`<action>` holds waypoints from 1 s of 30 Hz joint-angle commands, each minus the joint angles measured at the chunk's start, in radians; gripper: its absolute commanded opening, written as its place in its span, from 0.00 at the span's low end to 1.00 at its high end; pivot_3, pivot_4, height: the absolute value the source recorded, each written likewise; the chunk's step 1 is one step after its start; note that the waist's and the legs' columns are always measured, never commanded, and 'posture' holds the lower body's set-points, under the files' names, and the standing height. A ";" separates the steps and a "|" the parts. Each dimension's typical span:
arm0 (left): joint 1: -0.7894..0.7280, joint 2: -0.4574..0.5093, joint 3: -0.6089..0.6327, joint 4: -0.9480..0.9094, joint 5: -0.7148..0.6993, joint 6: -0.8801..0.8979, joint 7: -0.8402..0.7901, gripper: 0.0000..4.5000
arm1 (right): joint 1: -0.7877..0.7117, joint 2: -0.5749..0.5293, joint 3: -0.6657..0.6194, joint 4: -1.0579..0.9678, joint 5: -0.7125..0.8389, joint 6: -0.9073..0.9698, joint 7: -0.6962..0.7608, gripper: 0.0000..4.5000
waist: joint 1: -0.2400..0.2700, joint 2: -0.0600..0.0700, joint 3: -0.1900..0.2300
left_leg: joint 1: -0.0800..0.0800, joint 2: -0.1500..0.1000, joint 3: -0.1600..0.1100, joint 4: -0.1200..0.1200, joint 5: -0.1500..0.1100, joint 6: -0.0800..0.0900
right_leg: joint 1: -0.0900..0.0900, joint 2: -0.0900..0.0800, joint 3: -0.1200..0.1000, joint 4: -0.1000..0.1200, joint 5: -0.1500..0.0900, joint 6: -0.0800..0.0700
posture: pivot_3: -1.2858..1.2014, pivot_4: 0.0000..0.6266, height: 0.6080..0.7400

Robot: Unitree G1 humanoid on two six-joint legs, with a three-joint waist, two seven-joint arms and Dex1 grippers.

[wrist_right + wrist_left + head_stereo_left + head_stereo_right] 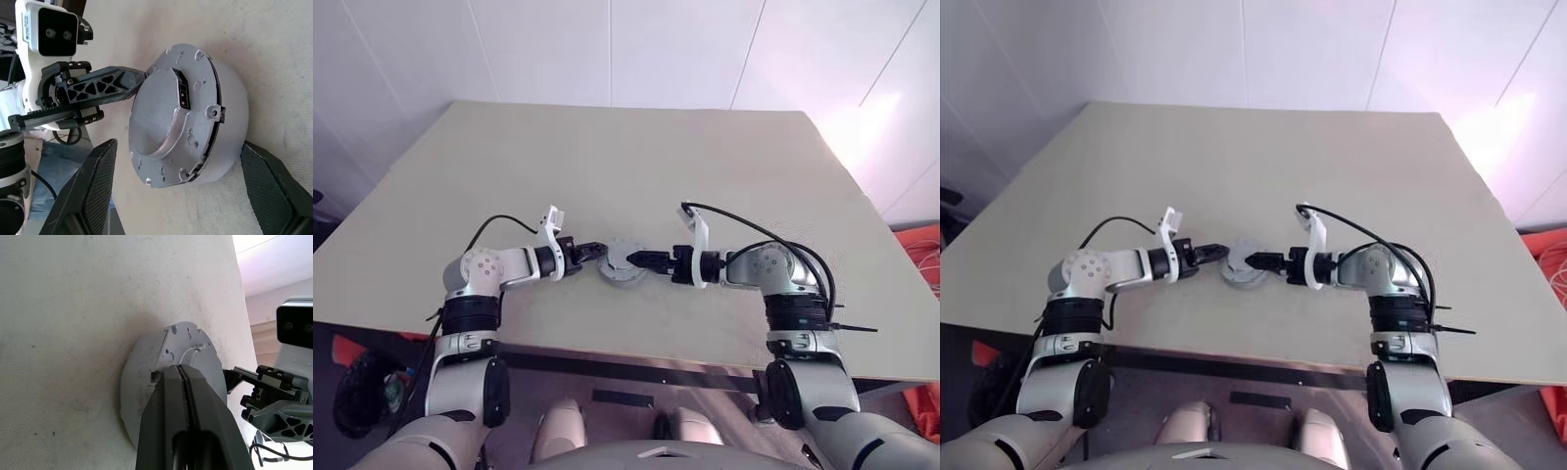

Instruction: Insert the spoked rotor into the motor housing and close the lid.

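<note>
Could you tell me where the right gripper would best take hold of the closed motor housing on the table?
Probably across the motor housing's round side wall. The right gripper already faces it with jaws open on either side of the drum, so closing there should pinch two opposite curved sides. The lid on top is flat and offers little edge. The left gripper, shut, rests at the opposite rim.

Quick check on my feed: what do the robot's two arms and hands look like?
Both arms are silver-grey with black joint bands. Each wrist has a white camera bracket and a looping black cable. The left hand and right hand have slim black fingers; the right's pads are finely textured.
</note>
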 commanded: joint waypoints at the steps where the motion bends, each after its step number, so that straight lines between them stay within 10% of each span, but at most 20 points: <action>1: 0.001 0.014 0.000 -0.009 0.013 0.003 0.009 0.00 | -0.029 0.050 -0.035 0.006 0.031 0.012 -0.035 0.99 | -0.001 0.000 0.000 | 0.000 0.000 0.000 0.000 0.000 -0.001 | 0.000 0.000 0.000 0.000 0.000 0.000 | 0.52 0.00 1.00; 20: -0.002 0.013 0.001 -0.005 0.026 -0.011 0.007 0.00 | -0.063 0.141 -0.082 0.055 0.017 -0.022 -0.113 0.99 | 0.002 0.000 0.000 | -0.001 0.000 -0.001 -0.001 0.002 -0.003 | -0.002 0.001 0.000 0.000 0.001 -0.001 | 0.52 0.00 1.00; 27: -0.002 0.015 0.001 -0.005 0.030 -0.014 0.005 0.00 | -0.067 0.133 -0.076 0.079 0.018 -0.048 -0.117 0.52 | 0.002 0.001 0.000 | -0.001 0.000 -0.001 -0.001 0.002 -0.003 | -0.001 0.001 0.000 0.001 0.001 -0.001 | 0.52 0.00 1.00; 30: -0.004 0.015 0.000 -0.003 0.031 -0.016 0.004 0.00 | -0.071 0.131 -0.077 0.081 0.020 -0.053 -0.119 0.49 | 0.004 0.001 0.000 | 0.000 0.000 -0.001 -0.001 0.002 -0.003 | 0.000 0.001 0.000 0.001 0.001 -0.001 | 0.52 0.00 1.00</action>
